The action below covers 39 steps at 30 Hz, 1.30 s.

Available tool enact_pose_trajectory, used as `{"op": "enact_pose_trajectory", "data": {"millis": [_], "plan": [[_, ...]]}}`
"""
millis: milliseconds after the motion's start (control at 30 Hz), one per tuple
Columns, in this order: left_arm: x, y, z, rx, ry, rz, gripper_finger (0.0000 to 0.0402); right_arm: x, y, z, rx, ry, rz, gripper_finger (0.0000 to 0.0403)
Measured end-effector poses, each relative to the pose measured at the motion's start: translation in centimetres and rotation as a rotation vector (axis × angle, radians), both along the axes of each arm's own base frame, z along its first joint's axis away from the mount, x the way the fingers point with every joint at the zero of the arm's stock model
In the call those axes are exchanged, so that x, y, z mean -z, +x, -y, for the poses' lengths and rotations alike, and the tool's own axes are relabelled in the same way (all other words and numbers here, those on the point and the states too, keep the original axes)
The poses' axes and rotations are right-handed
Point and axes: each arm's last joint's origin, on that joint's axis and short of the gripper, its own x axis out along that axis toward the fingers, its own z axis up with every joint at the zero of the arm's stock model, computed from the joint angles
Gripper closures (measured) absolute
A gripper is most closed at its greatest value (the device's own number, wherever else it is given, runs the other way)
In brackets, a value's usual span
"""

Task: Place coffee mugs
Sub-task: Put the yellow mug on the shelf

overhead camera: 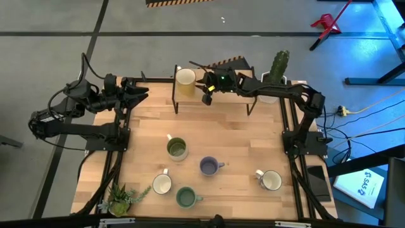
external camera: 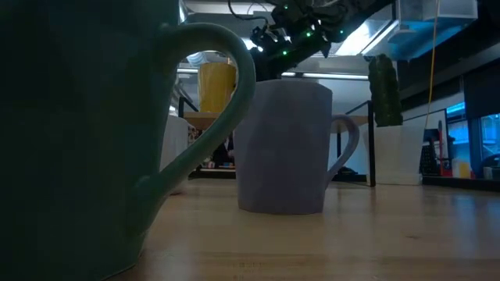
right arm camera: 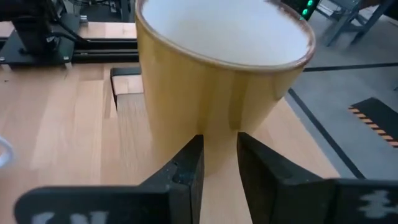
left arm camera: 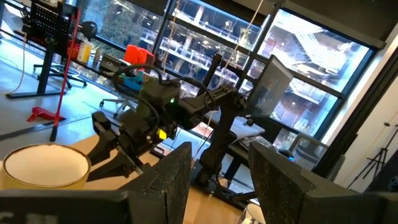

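A yellow mug (overhead camera: 185,82) with a white inside stands upright on a raised black-framed shelf (overhead camera: 247,104) at the table's far edge; it also shows in the low view (external camera: 217,84). My right gripper (overhead camera: 205,96) is just right of it, fingers nearly closed beside its body. Five mugs stand on the table: olive (overhead camera: 177,149), purple (overhead camera: 209,166), green (overhead camera: 185,197) and two white (overhead camera: 162,183) (overhead camera: 271,180). My left gripper (overhead camera: 136,95) waits open at the far left. My right gripper has its two fingers beside the yellow mug's body, slanting down from the table's right side. The mug stands upright with its base on the shelf. Whether the fingers touch the mug or only stand near it, the wrist view does not settle.
A cactus in a white pot (overhead camera: 278,66) stands at the shelf's right end, close behind my right arm. A small leafy plant (overhead camera: 120,199) sits at the near left corner. In the low view the green mug (external camera: 78,117) and purple mug (external camera: 285,148) fill the foreground.
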Motion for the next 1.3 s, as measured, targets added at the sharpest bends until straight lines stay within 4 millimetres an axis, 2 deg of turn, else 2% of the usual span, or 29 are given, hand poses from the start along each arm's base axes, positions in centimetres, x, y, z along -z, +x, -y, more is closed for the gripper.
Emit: {"op": "enact_pose_trajectory", "data": {"millis": [133,233,300,367,533,667,767,900,1033,1300], "plan": [[0.0,0.0,0.0,0.000,0.000,0.000,0.0248,-1.5,-0.1,0.0,-0.009,-0.020,-0.081,0.0320],[0.0,0.0,0.0,0.000,0.000,0.000,0.0248,-3.5,-0.3,-0.1,-0.008,-0.040,-0.142,0.0320],[0.0,0.0,0.0,0.000,0.000,0.001,0.0248,-4.7,-0.1,-0.8,-0.033,-0.048,-0.153,0.0320],[0.0,0.0,0.0,0.000,0.000,0.001,0.0248,-5.0,0.3,-1.9,-0.045,-0.059,-0.156,0.0320],[0.0,0.0,0.0,0.000,0.000,0.001,0.0248,-4.3,0.9,-4.6,-0.028,-0.064,-0.238,0.0320],[0.0,0.0,0.0,0.000,0.000,0.001,0.0248,-3.5,1.6,-5.8,-0.031,-0.075,-0.266,0.0320],[0.0,0.0,0.0,-0.001,0.000,0.001,0.0248,-2.2,2.9,-6.2,-0.078,-0.065,-0.250,0.0320],[0.0,0.0,0.0,0.000,-0.001,0.001,0.0248,-0.4,4.0,-5.9,-0.094,-0.045,-0.262,0.0320],[0.0,0.0,0.0,0.000,-0.001,0.001,0.0248,-0.5,4.1,-5.6,-0.052,-0.076,-0.251,0.0320],[0.0,0.0,0.0,-0.004,-0.001,0.001,0.0248,-1.1,3.8,-2.9,-0.004,-0.108,-0.190,0.0320]]}}
